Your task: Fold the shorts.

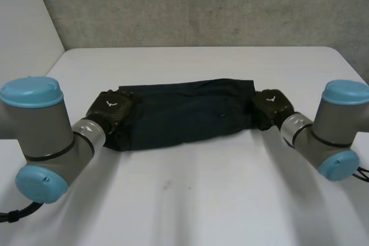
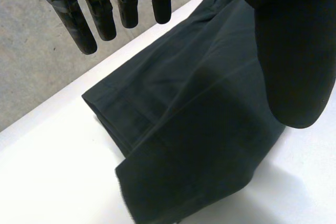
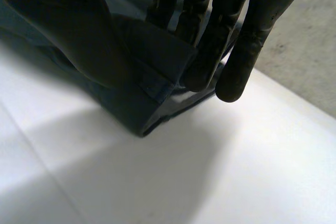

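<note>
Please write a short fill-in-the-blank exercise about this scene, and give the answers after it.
1. The shorts lie on a ___ table.
2. The left hand has its fingers ___ and holds nothing.
3. The right hand pinches the shorts between its fingers and ___.
4. The two hands are at ___ ends of the shorts.
Answers: white; straight; thumb; opposite.

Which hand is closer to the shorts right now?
Right. The right hand pinches one end of the shorts between thumb and fingers; the left hand is open above the other end, fingers straight.
</note>
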`<state>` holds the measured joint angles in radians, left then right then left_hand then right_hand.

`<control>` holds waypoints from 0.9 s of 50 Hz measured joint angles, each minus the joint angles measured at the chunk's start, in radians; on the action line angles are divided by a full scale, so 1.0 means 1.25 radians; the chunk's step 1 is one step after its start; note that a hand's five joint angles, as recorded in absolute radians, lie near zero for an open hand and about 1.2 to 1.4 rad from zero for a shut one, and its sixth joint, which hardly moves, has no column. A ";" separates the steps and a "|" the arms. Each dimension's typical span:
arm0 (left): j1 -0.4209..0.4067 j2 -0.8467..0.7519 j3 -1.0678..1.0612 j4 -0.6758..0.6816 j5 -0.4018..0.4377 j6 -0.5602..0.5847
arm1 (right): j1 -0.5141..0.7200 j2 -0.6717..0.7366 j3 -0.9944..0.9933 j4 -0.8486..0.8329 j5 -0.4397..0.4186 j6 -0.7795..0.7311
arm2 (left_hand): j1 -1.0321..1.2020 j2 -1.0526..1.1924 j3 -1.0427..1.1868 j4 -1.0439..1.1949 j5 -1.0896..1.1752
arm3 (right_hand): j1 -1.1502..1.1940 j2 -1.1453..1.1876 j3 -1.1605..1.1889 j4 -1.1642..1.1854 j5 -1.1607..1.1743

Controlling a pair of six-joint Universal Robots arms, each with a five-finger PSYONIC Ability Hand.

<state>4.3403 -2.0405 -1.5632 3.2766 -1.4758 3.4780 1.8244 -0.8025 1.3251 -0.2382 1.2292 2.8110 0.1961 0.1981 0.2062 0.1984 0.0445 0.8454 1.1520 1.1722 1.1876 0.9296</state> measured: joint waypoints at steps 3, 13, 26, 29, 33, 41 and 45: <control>0.001 0.004 0.000 -0.001 0.000 0.000 | -0.015 -0.044 0.022 0.009 0.001 0.001 | 0.000 0.000 0.000 0.000 0.000 | 0.014 0.000 0.002 0.000 0.000; 0.010 0.033 -0.013 -0.002 0.000 0.000 | -0.137 -0.178 0.076 0.095 0.002 -0.101 | 0.000 0.000 0.000 0.000 0.000 | 0.043 0.005 0.007 0.000 0.016; 0.012 0.088 -0.023 -0.002 -0.002 -0.017 | -0.005 -0.202 -0.022 0.146 0.011 -0.448 | 0.000 0.000 0.000 0.000 0.000 | 0.061 0.013 0.019 0.000 0.021; 0.010 0.099 -0.012 -0.001 -0.002 -0.036 | 0.091 -0.184 -0.040 0.105 -0.005 -0.454 | 0.000 0.000 0.000 0.000 0.000 | 0.061 0.018 0.022 0.000 0.021; 0.008 0.111 0.006 -0.001 -0.004 -0.065 | 0.204 -0.153 -0.041 0.053 -0.053 -0.459 | 0.000 0.000 0.000 0.000 0.000 | 0.061 0.020 0.023 0.000 0.021; 0.008 0.119 0.065 0.000 -0.006 -0.119 | 0.307 -0.109 0.009 0.014 -0.190 -0.451 | 0.000 0.000 0.000 0.000 0.000 | -0.168 -0.259 -0.270 -0.289 -0.235; 0.004 0.104 0.114 -0.001 -0.007 -0.139 | 0.278 -0.126 0.020 0.014 -0.182 -0.365 | 0.000 0.000 0.000 0.000 0.000 | -0.501 -0.708 -0.717 -0.730 -0.662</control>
<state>4.3457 -1.9106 -1.4205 3.2752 -1.4847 3.3038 2.1720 -0.9597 1.3503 -0.2201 1.0021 2.3547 0.1962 0.1981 0.2062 0.1983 0.0445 0.2186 0.2665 0.2761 0.2748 0.1021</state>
